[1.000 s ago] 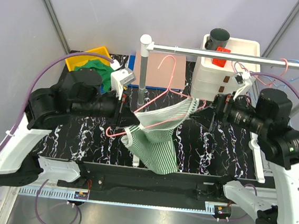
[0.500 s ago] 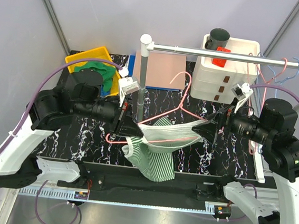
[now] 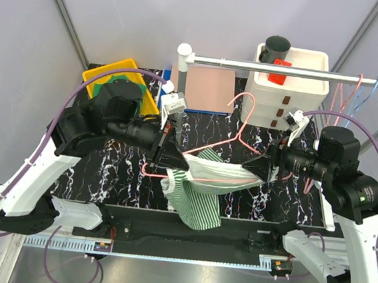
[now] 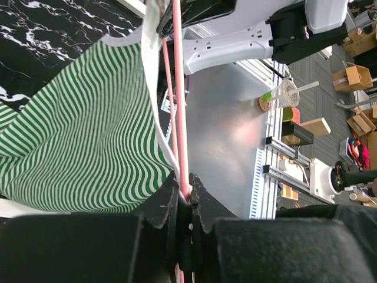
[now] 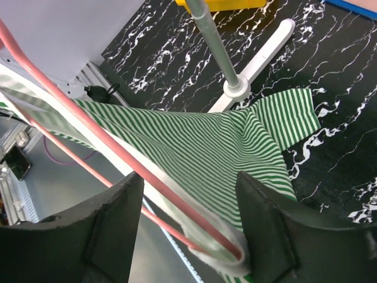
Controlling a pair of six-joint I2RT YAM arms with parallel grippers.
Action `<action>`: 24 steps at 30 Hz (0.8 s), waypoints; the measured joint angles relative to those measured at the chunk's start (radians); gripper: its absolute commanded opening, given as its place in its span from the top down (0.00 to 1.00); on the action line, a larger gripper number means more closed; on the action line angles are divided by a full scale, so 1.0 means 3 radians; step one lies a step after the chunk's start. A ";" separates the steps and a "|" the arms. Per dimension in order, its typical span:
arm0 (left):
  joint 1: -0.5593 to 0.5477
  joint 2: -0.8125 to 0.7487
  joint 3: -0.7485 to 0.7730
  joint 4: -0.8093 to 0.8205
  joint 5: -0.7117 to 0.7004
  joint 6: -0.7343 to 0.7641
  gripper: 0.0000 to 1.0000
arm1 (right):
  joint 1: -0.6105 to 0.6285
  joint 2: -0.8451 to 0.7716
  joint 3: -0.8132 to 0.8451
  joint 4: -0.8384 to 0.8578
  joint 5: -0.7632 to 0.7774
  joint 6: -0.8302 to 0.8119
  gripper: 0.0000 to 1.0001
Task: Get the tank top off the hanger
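Observation:
A green-and-white striped tank top (image 3: 197,196) hangs on a pink wire hanger (image 3: 222,145) held level above the table, its hook below the rail. My left gripper (image 3: 167,158) is shut on the hanger's left end; in the left wrist view the pink wire (image 4: 178,88) runs out of the closed jaws of that gripper (image 4: 187,197), with the striped cloth (image 4: 88,135) to the left. My right gripper (image 3: 259,168) stands open around the hanger's right end. In the right wrist view the wire (image 5: 88,127) and the white strap edge lie between the fingers (image 5: 112,230) of that gripper (image 5: 188,236), with the cloth (image 5: 200,147) beyond.
A metal rail (image 3: 283,70) on a white-capped post (image 3: 181,80) crosses the back, with pink and blue hangers (image 3: 358,91) at its right end. A white drawer unit (image 3: 284,90) stands behind, beside a brown board (image 3: 204,89) and a yellow bin (image 3: 115,77) of green cloth.
The hanger has dropped away from the rail and levelled out. My right gripper has come in around its right end and its jaws have narrowed a little. The left gripper shifted right, still gripping.

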 measured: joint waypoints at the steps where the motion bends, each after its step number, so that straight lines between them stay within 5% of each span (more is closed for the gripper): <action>1: 0.0017 0.0011 0.0031 -0.0013 0.0000 0.0001 1.00 | -0.0004 -0.0009 -0.0015 0.0013 0.0010 0.0000 0.49; 3: 0.0038 0.0047 0.0128 -0.0051 0.0003 0.0004 1.00 | -0.0009 -0.0028 -0.0037 0.0055 0.0047 -0.0003 0.61; 4: 0.0043 0.0062 0.0178 -0.0067 0.0008 0.0000 1.00 | -0.0015 -0.0039 -0.0043 0.0071 0.0065 -0.0013 0.76; 8: 0.0109 0.0136 0.0361 -0.0200 -0.0114 -0.0029 0.99 | 0.0003 -0.0125 -0.0047 0.0149 -0.0036 -0.0168 1.00; 11: 0.0136 0.0160 0.0398 -0.0225 -0.0270 -0.0015 0.87 | 0.0027 -0.0223 -0.0046 0.0183 -0.0102 -0.0212 1.00; 13: 0.0137 0.0163 0.0413 -0.0216 -0.0354 0.0001 0.65 | 0.0027 -0.0258 -0.0046 0.0198 -0.0089 -0.0211 1.00; 18: 0.0160 0.0158 0.0492 0.0234 -0.0771 -0.0051 0.27 | 0.0029 -0.0258 -0.0011 0.0244 -0.0060 -0.0043 1.00; 24: 0.0156 0.0066 0.0547 0.0394 -0.1169 -0.0156 0.19 | 0.0025 -0.0308 0.0097 0.0342 0.0081 0.0015 1.00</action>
